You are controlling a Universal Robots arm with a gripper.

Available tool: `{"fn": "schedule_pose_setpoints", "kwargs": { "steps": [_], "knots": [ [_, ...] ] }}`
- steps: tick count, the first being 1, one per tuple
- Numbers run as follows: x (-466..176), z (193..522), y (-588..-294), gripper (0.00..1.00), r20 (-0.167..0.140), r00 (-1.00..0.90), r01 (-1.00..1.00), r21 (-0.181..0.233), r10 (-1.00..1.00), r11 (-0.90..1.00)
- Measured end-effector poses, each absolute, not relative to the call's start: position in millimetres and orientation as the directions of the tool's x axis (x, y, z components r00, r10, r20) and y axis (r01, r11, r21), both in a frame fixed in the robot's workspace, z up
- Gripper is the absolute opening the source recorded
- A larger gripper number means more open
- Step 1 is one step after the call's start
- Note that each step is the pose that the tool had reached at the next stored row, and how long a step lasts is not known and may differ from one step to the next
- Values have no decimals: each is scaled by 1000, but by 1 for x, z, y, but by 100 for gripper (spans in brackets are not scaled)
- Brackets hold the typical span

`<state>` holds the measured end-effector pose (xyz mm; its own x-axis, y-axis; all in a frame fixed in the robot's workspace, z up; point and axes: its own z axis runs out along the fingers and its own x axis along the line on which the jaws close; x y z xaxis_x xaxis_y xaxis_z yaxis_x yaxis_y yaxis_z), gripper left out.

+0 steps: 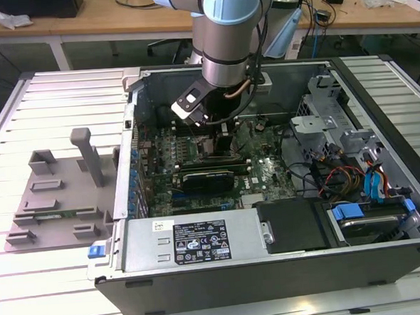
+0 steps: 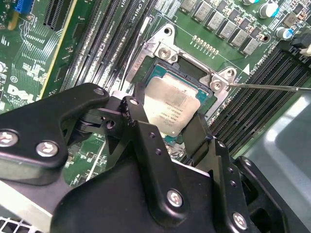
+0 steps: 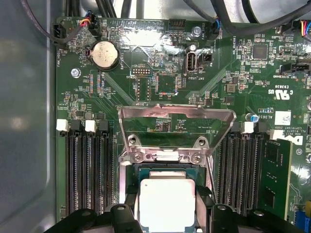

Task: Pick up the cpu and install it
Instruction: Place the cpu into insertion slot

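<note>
Hand [image 2: 166, 116] part open around the cpu [image 2: 177, 99], which is in, or perhaps just above, the motherboard socket [image 2: 192, 70]. The socket's metal clamp [image 3: 177, 116] stands open, not yet latched.

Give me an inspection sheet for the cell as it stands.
Surface: slatted metal table, open computer case lying on it.
Job's things: cpu at the socket, load frame raised; seated or not, cannot tell.
Clutter: grey tray beside the case, on the exterior view's left.
Grippers: hand low over the cpu; grip cannot tell.
Cables: coloured bundle inside the case, on the exterior view's right.
Surroundings: wooden benches behind.
</note>
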<state>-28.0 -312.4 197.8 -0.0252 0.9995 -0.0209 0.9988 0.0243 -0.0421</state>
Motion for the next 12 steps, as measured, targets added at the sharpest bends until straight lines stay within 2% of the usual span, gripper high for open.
{"fn": "schedule_pose_setpoints", "kwargs": {
  "steps": [1, 2, 12],
  "knots": [
    [-28, 198, -312, 55, -21, -25, 999, -42, 999, 24],
    [-28, 198, -312, 62, -21, -25, 999, -42, 999, 24],
    [-27, 198, -310, 62, -21, -56, 998, -42, 998, 55]
  ]
}}
